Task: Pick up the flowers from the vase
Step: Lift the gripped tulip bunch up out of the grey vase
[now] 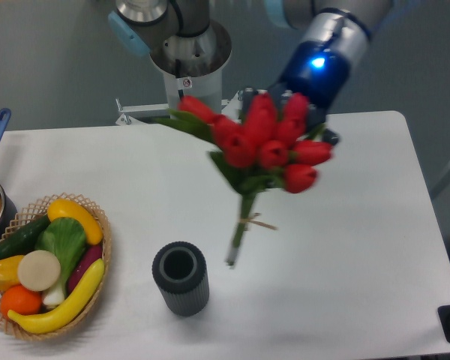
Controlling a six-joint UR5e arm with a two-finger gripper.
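While the flowers (266, 142) hang in the air above the table (345, 225), the gripper (300, 101) hides behind them, so its grip cannot be seen. The vase (181, 278) stands below, beside a basket (97, 300) of toy food

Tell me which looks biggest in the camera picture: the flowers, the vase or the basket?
1. The flowers look biggest, but they are lifted nearer the camera, so that is unsure.
2. The basket comes close behind.
3. The vase looks clearly smallest.

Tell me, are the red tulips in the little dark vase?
Out. The red tulips hang in the air; the dark ribbed vase stands empty.
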